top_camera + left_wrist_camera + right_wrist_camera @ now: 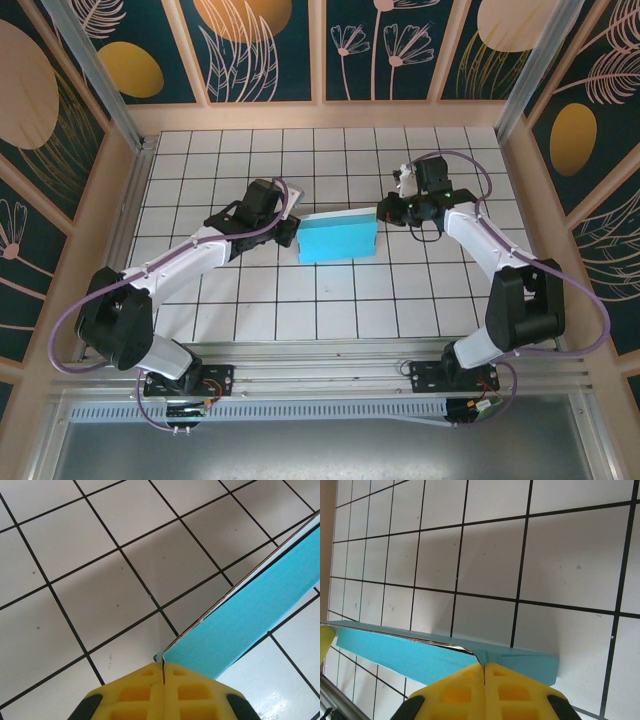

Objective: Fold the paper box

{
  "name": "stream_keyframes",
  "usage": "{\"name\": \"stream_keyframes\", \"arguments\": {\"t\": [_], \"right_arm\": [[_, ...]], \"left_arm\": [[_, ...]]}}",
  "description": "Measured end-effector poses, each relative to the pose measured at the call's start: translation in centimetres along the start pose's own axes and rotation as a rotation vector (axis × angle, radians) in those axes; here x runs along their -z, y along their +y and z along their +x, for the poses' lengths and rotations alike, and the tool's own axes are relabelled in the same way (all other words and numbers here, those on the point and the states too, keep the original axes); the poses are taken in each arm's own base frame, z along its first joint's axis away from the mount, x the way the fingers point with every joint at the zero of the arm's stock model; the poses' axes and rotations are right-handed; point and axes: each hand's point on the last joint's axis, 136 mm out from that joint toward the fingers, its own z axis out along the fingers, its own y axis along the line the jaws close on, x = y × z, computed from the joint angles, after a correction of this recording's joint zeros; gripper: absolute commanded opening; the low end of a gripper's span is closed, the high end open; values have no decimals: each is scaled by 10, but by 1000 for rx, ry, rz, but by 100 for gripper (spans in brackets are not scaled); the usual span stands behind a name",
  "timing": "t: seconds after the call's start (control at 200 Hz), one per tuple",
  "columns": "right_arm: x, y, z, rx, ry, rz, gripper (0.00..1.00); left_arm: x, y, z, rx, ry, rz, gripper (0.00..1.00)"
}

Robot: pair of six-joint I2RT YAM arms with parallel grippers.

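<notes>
Yellow fingers (135,695) of the left gripper (163,666) sit closest in the left wrist view. They are pressed flat together with only a hairline seam between them. A thin cardboard edge of the paper box (250,615) runs into that seam at the tips, so this gripper is clenched on the box's corner. From there the turquoise face stretches away up and to the right, with a pale, brown-edged rim along its upper side. Behind it lies the white tiled table (100,595) with its black grid lines.

In the right wrist view the right gripper (484,666) looks much the same. Its yellow fingers (520,695) are closed tight, and an edge of the paper box (410,652) is nipped between their tips. The turquoise strip reaches off to the left.

From the top external camera the paper box (338,238) is a flat turquoise rectangle near the middle of the table (250,300). Its long side runs left to right, slightly tilted. The left gripper (292,228) meets its left end and the right gripper (383,212) its upper right corner. Both arms stretch inward from their bases by the metal rail (320,372) at the near edge. Whether the box rests on the tiles or hangs just above them I cannot tell. Dark panels (265,40) with floral patterns wall in the table
</notes>
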Motion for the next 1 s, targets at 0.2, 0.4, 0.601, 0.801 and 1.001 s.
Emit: {"name": "stream_keyframes", "arguments": {"t": [0.2,0.4,0.601,0.801,1.001], "right_arm": [[1,4,-1,-33,15,-3,0],[2,7,-1,-61,21,-10,0],[2,9,0,-89,27,-22,0],[2,9,0,-114,26,-19,0],[-2,6,6,-105,36,2,0]], "left_arm": [[-2,4,3,0,-2,-18,0],[-1,5,3,-1,-17,-26,0],[3,3,4,-17,-29,-49,0],[5,-3,4,-44,-36,-84,0],[5,0,4,-48,-37,-108,0]]}}
